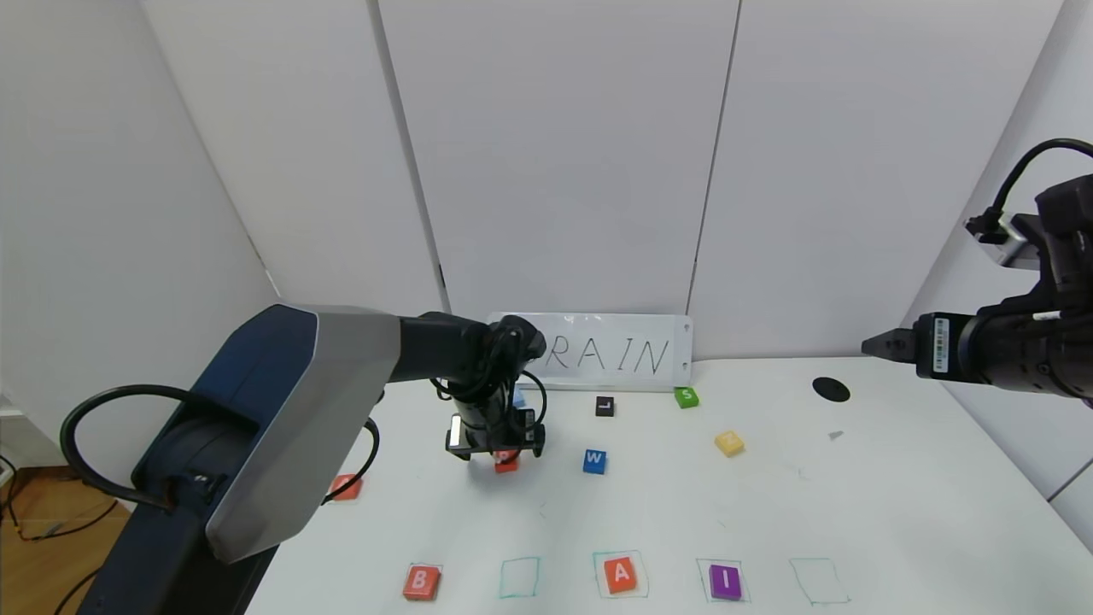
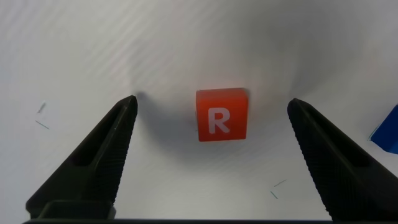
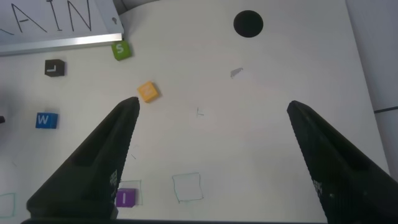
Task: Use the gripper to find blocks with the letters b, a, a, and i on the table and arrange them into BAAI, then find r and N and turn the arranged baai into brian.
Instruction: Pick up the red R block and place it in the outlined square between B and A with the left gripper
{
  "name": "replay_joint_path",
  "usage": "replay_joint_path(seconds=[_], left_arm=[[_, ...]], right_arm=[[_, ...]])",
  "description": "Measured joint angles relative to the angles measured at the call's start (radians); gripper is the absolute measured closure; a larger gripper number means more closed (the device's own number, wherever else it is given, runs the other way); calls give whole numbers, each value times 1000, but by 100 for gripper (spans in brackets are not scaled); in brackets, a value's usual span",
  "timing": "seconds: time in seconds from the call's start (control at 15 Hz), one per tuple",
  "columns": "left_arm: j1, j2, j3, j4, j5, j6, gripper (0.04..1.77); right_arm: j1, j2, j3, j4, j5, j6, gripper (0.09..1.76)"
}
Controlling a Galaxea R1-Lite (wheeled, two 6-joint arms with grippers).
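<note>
Overhead, the left gripper [image 1: 504, 451] hangs directly above the R block [image 1: 506, 462] mid-table, and, seen from its wrist, the R block [image 2: 221, 114] lies centred between wide-open fingers [image 2: 102, 155], while the right gripper [image 1: 875, 346], also wide, idles far away.

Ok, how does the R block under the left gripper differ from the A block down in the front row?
The R block lies mid-table outside any drawn square, between the open fingers of the left gripper; the A block sits inside a green-drawn square in the front row, with no gripper near it. Their white letters differ, R against A. Both are small flat orange-red squares resting on the table. The right gripper hangs open above the table's right side.
</note>
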Motion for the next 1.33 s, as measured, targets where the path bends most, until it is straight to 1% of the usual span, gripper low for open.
replay_joint_path(seconds=[0.93, 1.13, 1.33], left_arm=[[0, 14, 0, 3, 0, -5, 9], [-1, 14, 0, 8, 0, -3, 57], [-1, 14, 0, 13, 2, -1, 93]], right_arm=[[2, 5, 2, 0, 0, 0, 14], [2, 5, 2, 0, -1, 0, 14], [2, 5, 2, 0, -1, 0, 14]])
